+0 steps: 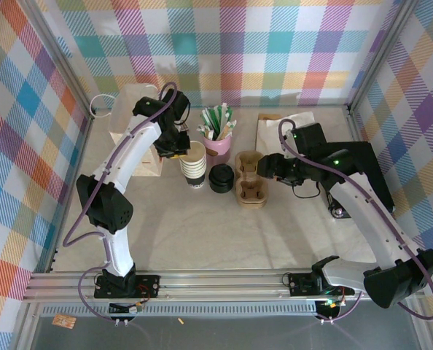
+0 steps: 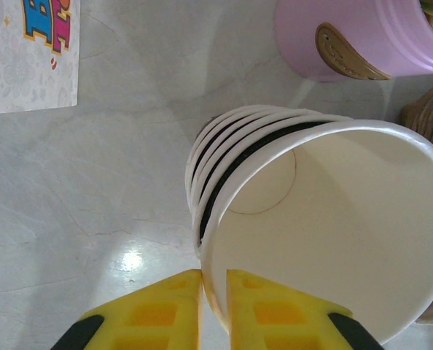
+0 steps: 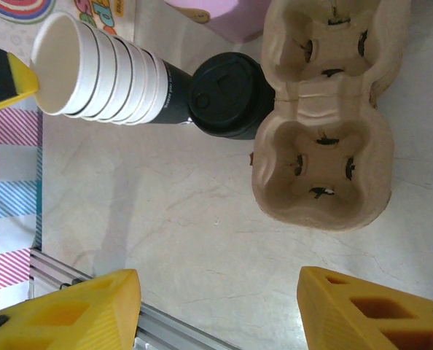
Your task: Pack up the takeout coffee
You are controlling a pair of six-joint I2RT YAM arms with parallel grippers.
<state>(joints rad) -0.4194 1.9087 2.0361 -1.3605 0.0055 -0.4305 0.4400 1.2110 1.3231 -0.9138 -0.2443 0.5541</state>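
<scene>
Left jaws narrow, closing on the rim of the top cup (image 2: 348,240) w/ its wall btw the yellow fingers (image 2: 151,317); right jaws wide apart, hovering over the tabletop (image 1: 202,233) just beside the carrier (image 3: 326,109). Tabletop is pale grey, marbled, slightly glossy, w/ a metal rail (image 1: 224,281) along the near edge. Walls (image 1: 275,44) on 3 sides are bright multicolour plaid. Top cup: cream-white paper, mouth open, nested uppermost in the cup stack (image 1: 194,169), dark bands showing btw the rims below it. Stack stands upright approx mid-table, just left of the black lids (image 1: 221,177), which sit just beside the brown pulp carrier. Pink cup (image 1: 218,144) of stirrers (image 1: 216,120) is behind them; white bag (image 1: 129,102) back left, white bag (image 1: 278,127) back right.
</scene>
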